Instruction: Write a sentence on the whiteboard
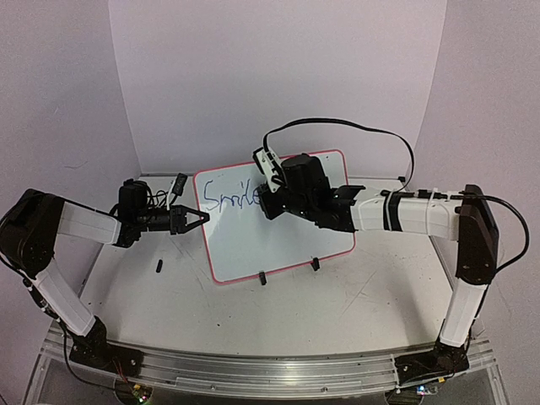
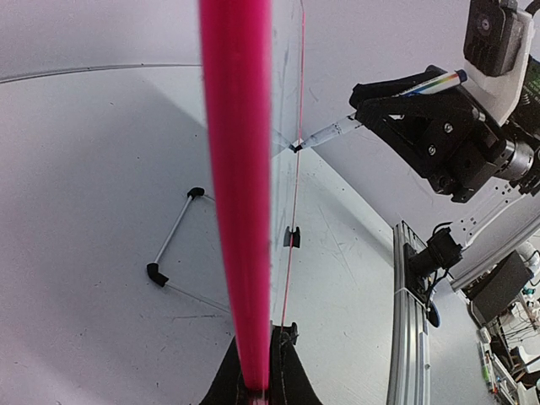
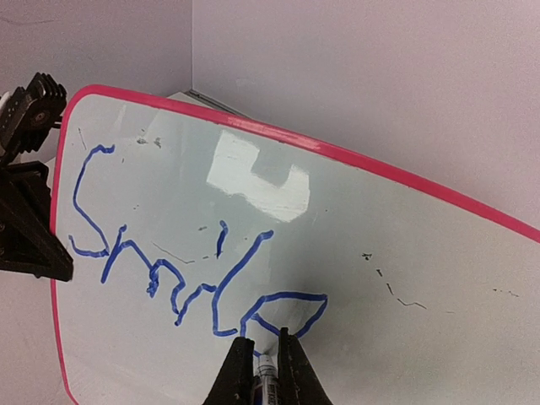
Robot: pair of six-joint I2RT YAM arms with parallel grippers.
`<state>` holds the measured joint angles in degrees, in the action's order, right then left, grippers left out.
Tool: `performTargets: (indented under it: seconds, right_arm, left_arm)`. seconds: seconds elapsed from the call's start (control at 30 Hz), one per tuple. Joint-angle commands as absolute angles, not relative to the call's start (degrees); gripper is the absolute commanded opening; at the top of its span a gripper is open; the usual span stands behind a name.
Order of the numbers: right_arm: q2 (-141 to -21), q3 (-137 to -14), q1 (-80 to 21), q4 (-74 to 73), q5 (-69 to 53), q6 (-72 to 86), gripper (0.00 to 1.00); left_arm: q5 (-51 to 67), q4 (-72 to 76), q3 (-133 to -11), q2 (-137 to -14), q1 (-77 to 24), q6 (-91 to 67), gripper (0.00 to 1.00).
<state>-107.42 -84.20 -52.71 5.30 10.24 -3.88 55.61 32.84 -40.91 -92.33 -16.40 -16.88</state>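
In the overhead view the left arm is reaching in from nine o'clock. The left claw [image 1: 199, 219] is pinching the whiteboard [image 1: 278, 240] at its left edge. Its own wrist camera shows the red-pink frame running up between the two black fingers [image 2: 287, 371], which are closing on it from both sides.

At about seven o'clock from the board, a small black piece [image 1: 159, 267] is lying on the table [image 1: 363, 295], apart from everything else.

The whiteboard is standing roughly upright in the middle of the table, slightly tilted, and resting on its two clip feet [image 1: 262, 278] along the lower edge. A blue word [image 1: 232, 196] reading "Smile" is showing in the board's upper left.

From three o'clock the right arm is stretching across the board's face. The right claw [image 3: 261, 348] is gripping a marker [image 3: 266, 375] between its fingers. The marker's tip is touching the board at the six o'clock side of the final "e". In the left wrist view the same marker [image 2: 337, 131] is slanting down to the glossy surface. A black cable [image 1: 337, 124] is arching over the right arm at twelve o'clock.
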Motion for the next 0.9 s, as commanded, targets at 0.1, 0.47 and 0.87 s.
performTargets:
  seconds: [0.1,0.47,0.87]
  right_arm:
    - [-104.01,-83.61,-51.1,6.9,14.73,-4.94,0.0]
    - [-95.76,-80.02,-51.94,8.8,10.19,-7.27,0.0]
    - [-93.56,-74.65,-50.08,12.67,3.64,-7.78,0.0]
  left_arm:
    - [49.1,29.11,-41.57,-93.75,-16.44,-13.95,0.0]
    - [47.75,28.87,-41.61,-93.75,-16.35,-14.42,0.0]
    - [46.73,21.97,-42.76,-93.78,-16.49,-9.36,0.0]
